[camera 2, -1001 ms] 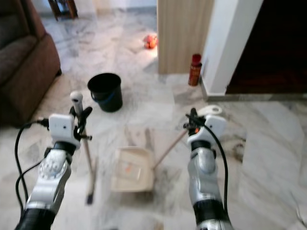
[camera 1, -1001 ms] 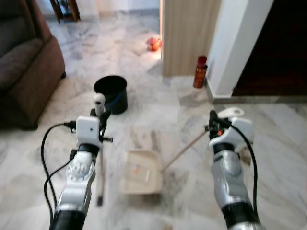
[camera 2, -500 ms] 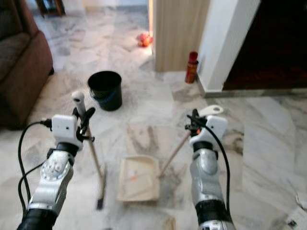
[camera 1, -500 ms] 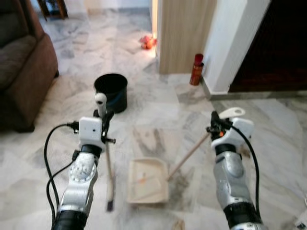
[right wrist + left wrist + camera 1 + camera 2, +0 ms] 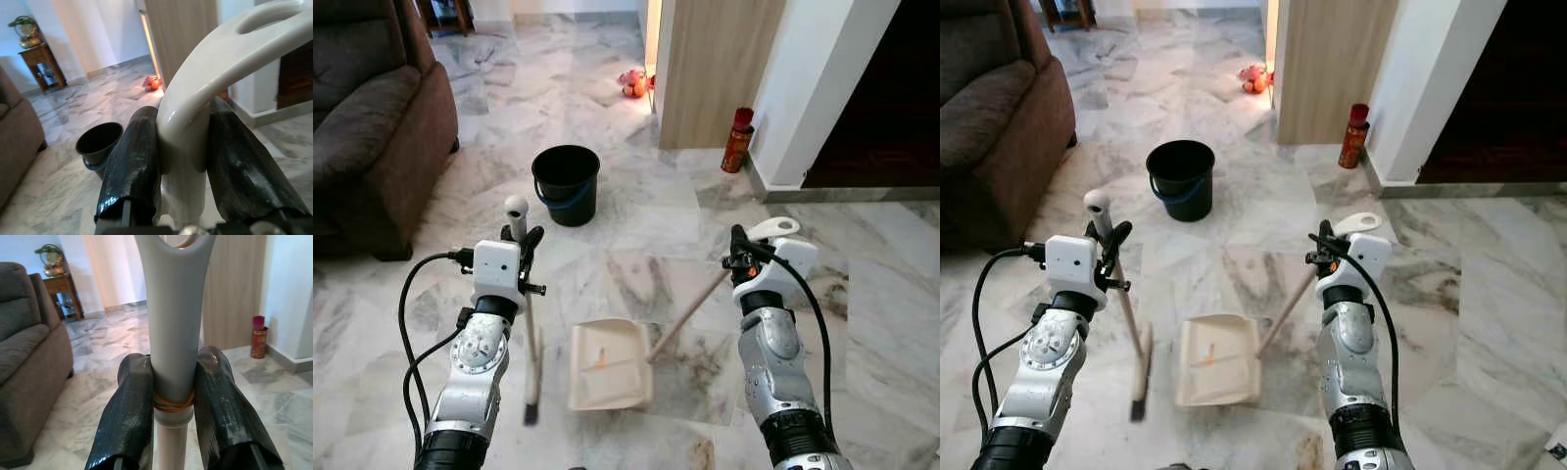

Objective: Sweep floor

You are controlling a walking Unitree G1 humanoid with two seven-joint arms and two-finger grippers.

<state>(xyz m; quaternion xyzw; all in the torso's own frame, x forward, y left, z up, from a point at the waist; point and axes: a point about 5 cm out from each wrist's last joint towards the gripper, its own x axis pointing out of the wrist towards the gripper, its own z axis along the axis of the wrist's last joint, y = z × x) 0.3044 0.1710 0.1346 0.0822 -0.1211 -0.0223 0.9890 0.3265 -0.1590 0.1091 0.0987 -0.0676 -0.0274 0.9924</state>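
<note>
While both arms reach forward over the marble floor (image 5: 636,211), the left claw (image 5: 521,243) is clamped on the grey grip of a broom (image 5: 1126,318), its pale stick slanting down to a dark, blurred head on the floor at 7 o'clock from the dustpan (image 5: 607,364). The right claw (image 5: 739,257) pinches the white looped handle of that cream dustpan, whose tan stick runs down to the tray lying flat between the arms, with an orange speck inside.

Compared with half a second ago, the room sits further right and more sofa (image 5: 367,127) shows; the black bucket (image 5: 566,183) lies at 12 o'clock from the broom.

Each wrist view shows the black fingers (image 5: 131,416) pressed against the handles and a rubber band around the broom grip; the head views show the red can (image 5: 736,140) by the wall.
</note>
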